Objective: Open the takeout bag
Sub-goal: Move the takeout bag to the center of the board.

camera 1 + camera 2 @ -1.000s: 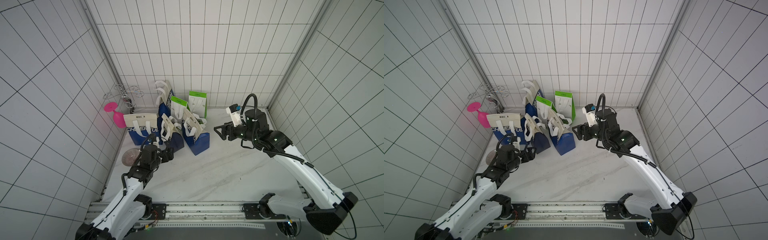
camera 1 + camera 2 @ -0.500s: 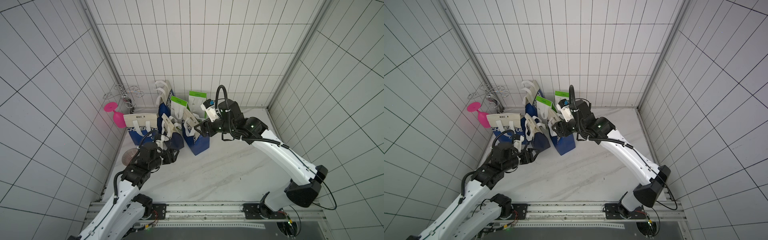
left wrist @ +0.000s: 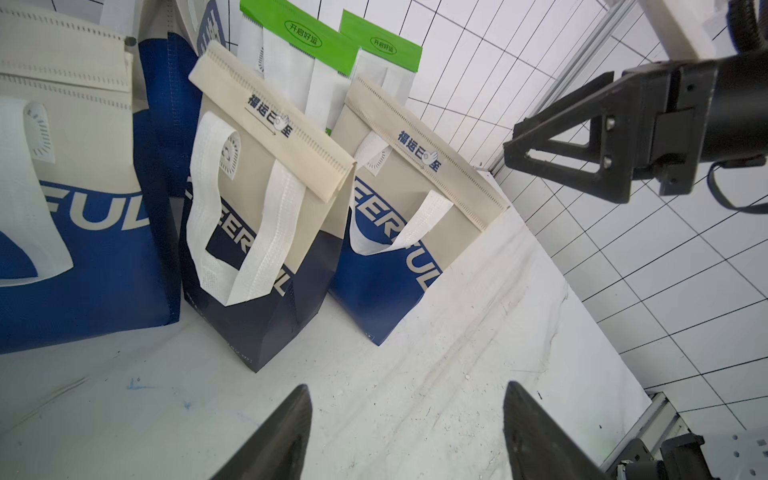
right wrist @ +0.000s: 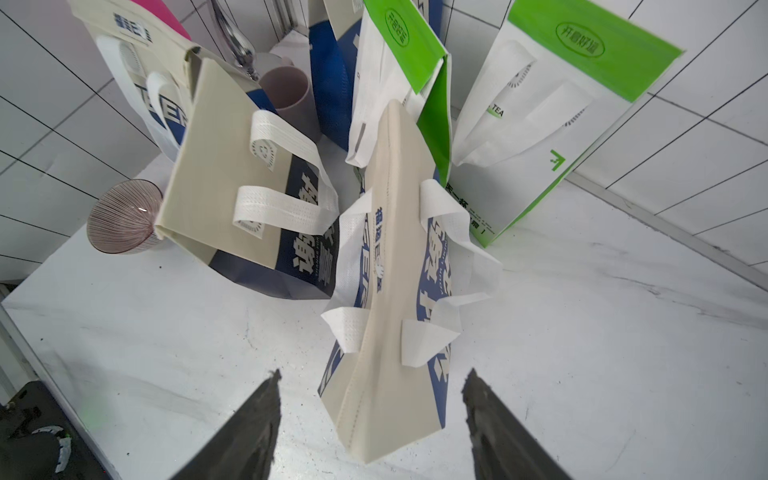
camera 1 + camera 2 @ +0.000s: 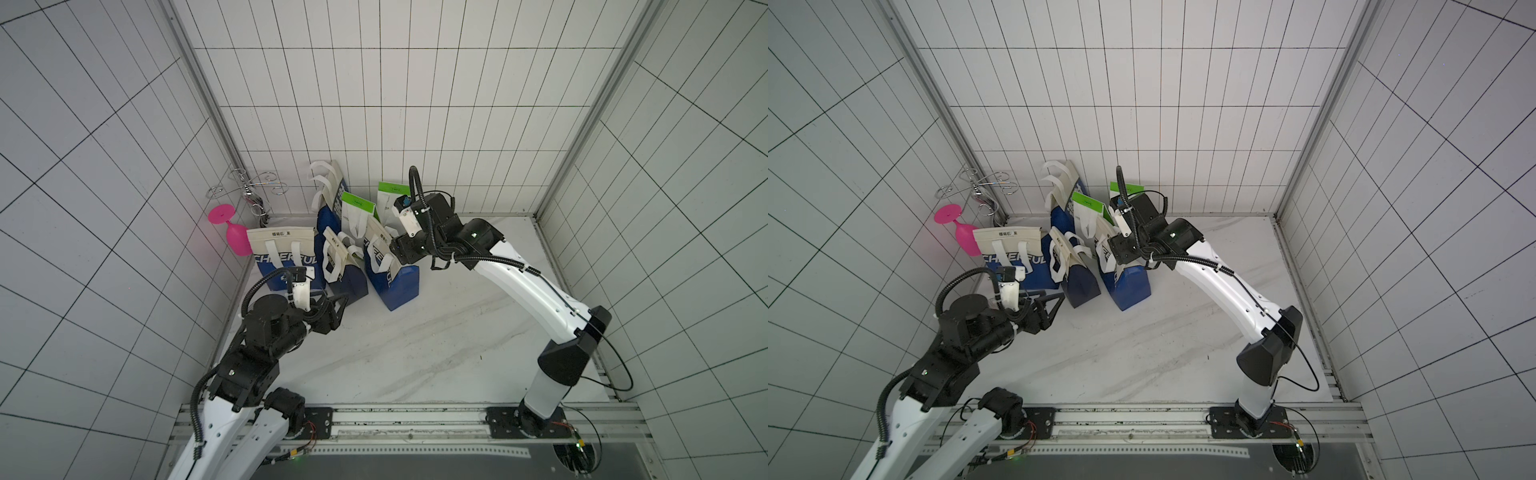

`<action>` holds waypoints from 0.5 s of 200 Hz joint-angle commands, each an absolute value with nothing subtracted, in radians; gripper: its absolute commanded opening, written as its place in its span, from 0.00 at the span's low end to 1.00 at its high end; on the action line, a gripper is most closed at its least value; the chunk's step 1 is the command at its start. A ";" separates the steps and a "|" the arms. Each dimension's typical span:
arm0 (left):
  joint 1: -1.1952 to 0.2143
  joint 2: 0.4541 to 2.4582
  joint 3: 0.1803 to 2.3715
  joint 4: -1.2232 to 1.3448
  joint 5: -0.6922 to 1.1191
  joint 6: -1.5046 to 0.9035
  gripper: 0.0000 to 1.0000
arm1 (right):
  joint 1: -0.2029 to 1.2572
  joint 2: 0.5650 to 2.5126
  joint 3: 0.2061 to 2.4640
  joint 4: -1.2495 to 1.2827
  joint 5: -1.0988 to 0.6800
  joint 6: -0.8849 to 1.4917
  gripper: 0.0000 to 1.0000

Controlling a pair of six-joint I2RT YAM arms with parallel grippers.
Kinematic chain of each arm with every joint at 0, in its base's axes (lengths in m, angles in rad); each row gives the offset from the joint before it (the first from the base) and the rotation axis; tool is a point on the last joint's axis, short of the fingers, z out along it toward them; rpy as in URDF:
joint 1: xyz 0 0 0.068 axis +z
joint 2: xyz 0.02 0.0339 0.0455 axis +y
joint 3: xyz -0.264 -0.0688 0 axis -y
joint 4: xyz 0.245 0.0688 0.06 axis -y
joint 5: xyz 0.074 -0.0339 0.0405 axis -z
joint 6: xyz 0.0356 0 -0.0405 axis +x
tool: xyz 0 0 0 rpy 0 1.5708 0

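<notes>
**Takeout bag [image 4: 386,266] boxed in near the back wall, both tools empty**

The right tool [image 4: 374,372] hangs just over the bag's folded cream top, its fingers spread to either side of the fold and pinching nothing; the left tool [image 3: 408,388] is likewise spread and empty, high over the worktop [image 3: 415,353], facing the bag's front from nearby. The bag stands leaning a little near the back wall [image 5: 457,166], blue below, with white handles [image 4: 457,224] drooping on both faces.

The likely slip is closing on a loose handle instead of the fold; that would lift or tip so light a bag rather than part its top. A one-sided pull could drag it into the navy bag [image 4: 232,166] just beside it, or knock the green-topped bags [image 4: 540,104] right behind. The striped bowl [image 4: 124,216] and pink glass [image 5: 232,237] lie beyond the navy bag, so a toppling row might reach them.

Open room lies toward the front and the robot's right, where the worktop is bare; the back and the left are crowded.
</notes>
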State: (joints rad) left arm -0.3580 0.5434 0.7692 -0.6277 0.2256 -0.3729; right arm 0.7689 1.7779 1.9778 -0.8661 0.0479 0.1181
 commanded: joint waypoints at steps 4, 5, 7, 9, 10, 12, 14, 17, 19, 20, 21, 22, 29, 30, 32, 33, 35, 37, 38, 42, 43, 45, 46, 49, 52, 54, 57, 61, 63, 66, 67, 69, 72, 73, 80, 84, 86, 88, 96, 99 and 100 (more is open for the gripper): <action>-0.347 0.529 0.755 -0.631 0.214 -0.350 0.74 | 0.752 1.830 2.101 -0.960 0.042 0.100 0.66; -0.348 0.528 0.754 -0.631 0.215 -0.350 0.74 | 0.751 1.831 2.102 -0.961 0.039 0.100 0.66; -0.347 0.530 0.753 -0.631 0.216 -0.350 0.74 | 0.750 1.835 2.103 -0.962 0.036 0.100 0.65; -0.346 0.531 0.753 -0.631 0.217 -0.350 0.74 | 0.749 1.839 2.105 -0.963 0.035 0.100 0.64; -0.345 0.531 0.753 -0.630 0.217 -0.350 0.74 | 0.748 1.841 2.106 -0.963 0.034 0.101 0.64; -0.345 0.532 0.752 -0.629 0.218 -0.350 0.74 | 0.747 1.844 2.108 -0.965 0.032 0.101 0.63; -0.345 0.532 0.752 -0.628 0.220 -0.350 0.74 | 0.745 1.848 2.110 -0.967 0.031 0.102 0.62; -0.344 0.533 0.752 -0.627 0.222 -0.350 0.74 | 0.744 1.853 2.113 -0.970 0.029 0.103 0.61; -0.344 0.535 0.752 -0.627 0.222 -0.349 0.74 | 0.743 1.856 2.114 -0.971 0.028 0.103 0.61; -0.344 0.535 0.752 -0.627 0.222 -0.349 0.74 | 0.742 1.858 2.114 -0.973 0.028 0.103 0.61; -0.344 0.536 0.752 -0.627 0.222 -0.349 0.74 | 0.741 1.859 2.115 -0.973 0.028 0.103 0.60; -0.344 0.536 0.752 -0.627 0.223 -0.348 0.74 | 0.741 1.860 2.115 -0.974 0.028 0.103 0.60; -0.342 0.541 0.752 -0.630 0.224 -0.348 0.74 | 0.738 1.868 2.118 -0.974 0.028 0.103 0.56; -0.342 0.541 0.752 -0.629 0.224 -0.348 0.74 | 0.737 1.869 2.118 -0.974 0.028 0.103 0.56; -0.341 0.542 0.752 -0.629 0.224 -0.348 0.74 | 0.735 1.871 2.118 -0.975 0.026 0.103 0.55; -0.341 0.543 0.752 -0.629 0.223 -0.348 0.74 | 0.735 1.871 2.118 -0.975 0.026 0.103 0.54; -0.341 0.543 0.752 -0.629 0.224 -0.348 0.74 | 0.734 1.873 2.118 -0.976 0.025 0.104 0.53; -0.341 0.543 0.752 -0.629 0.224 -0.347 0.74 | 0.733 1.875 2.118 -0.976 0.023 0.104 0.53; -0.341 0.543 0.752 -0.629 0.223 -0.348 0.74 | 0.733 1.875 2.118 -0.976 0.022 0.103 0.52; -0.339 0.544 0.752 -0.629 0.224 -0.348 0.74 | 0.733 1.877 2.118 -0.976 0.020 0.103 0.51; -0.339 0.545 0.752 -0.629 0.224 -0.348 0.74 | 0.732 1.877 2.118 -0.976 0.020 0.103 0.51; -0.338 0.545 0.752 -0.629 0.224 -0.348 0.74 | 0.732 1.879 2.118 -0.976 0.018 0.103 0.50; -0.338 0.545 0.752 -0.629 0.223 -0.348 0.74 | 0.731 1.879 2.118 -0.976 0.017 0.104 0.49; -0.338 0.545 0.752 -0.629 0.224 -0.348 0.74 | 0.731 1.880 2.117 -0.977 0.015 0.103 0.48; -0.336 0.545 0.752 -0.630 0.223 -0.348 0.74 | 0.731 1.882 2.117 -0.979 0.014 0.104 0.46; -0.335 0.545 0.751 -0.630 0.223 -0.348 0.74 | 0.730 1.882 2.118 -0.979 0.013 0.103 0.45; -0.334 0.543 0.750 -0.629 0.222 -0.348 0.74 | 0.729 1.884 2.117 -0.980 0.009 0.103 0.42; -0.332 0.543 0.750 -0.630 0.222 -0.348 0.74 | 0.730 1.886 2.117 -0.982 0.006 0.103 0.40; -0.332 0.542 0.750 -0.630 0.222 -0.348 0.74 | 0.729 1.887 2.117 -0.982 0.004 0.103 0.38; -0.331 0.543 0.750 -0.628 0.222 -0.348 0.74 | 0.728 1.888 2.118 -0.983 0.001 0.103 0.35; -0.330 0.543 0.750 -0.628 0.222 -0.348 0.74 | 0.728 1.888 2.117 -0.983 0.001 0.103 0.35; -0.330 0.543 0.750 -0.627 0.222 -0.348 0.74 | 0.728 1.889 2.118 -0.986 -0.002 0.103 0.33; -0.329 0.543 0.750 -0.628 0.222 -0.348 0.74 | 0.726 1.890 2.117 -0.987 -0.004 0.102 0.30; -0.329 0.543 0.749 -0.627 0.222 -0.348 0.74 | 0.726 1.890 2.118 -0.988 -0.006 0.102 0.29; -0.327 0.543 0.749 -0.627 0.223 -0.348 0.74 | 0.723 1.891 2.116 -0.992 -0.015 0.101 0.20; -0.326 0.543 0.749 -0.626 0.223 -0.348 0.74 | 0.722 1.890 2.117 -0.996 -0.020 0.100 0.15; -0.325 0.543 0.749 -0.626 0.224 -0.348 0.74 | 0.722 1.890 2.117 -0.999 -0.022 0.099 0.12; -0.325 0.543 0.749 -0.626 0.223 -0.348 0.74 | 0.720 1.889 2.117 -1.001 -0.024 0.099 0.10; -0.324 0.542 0.747 -0.625 0.224 -0.348 0.74 | 0.719 1.883 2.115 -1.014 -0.031 0.096 0.02; -0.322 0.541 0.747 -0.624 0.224 -0.348 0.74 | 0.719 1.878 2.113 -1.017 -0.033 0.095 0.00; -0.322 0.541 0.747 -0.623 0.225 -0.347 0.74 | 0.718 1.876 2.112 -1.019 -0.034 0.094 0.00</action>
State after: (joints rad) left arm -0.3302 0.5446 0.7582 -0.6323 0.2260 -0.3603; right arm 0.7307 1.8843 2.0113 -0.9543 -0.0006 0.1009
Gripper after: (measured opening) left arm 0.742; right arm 0.068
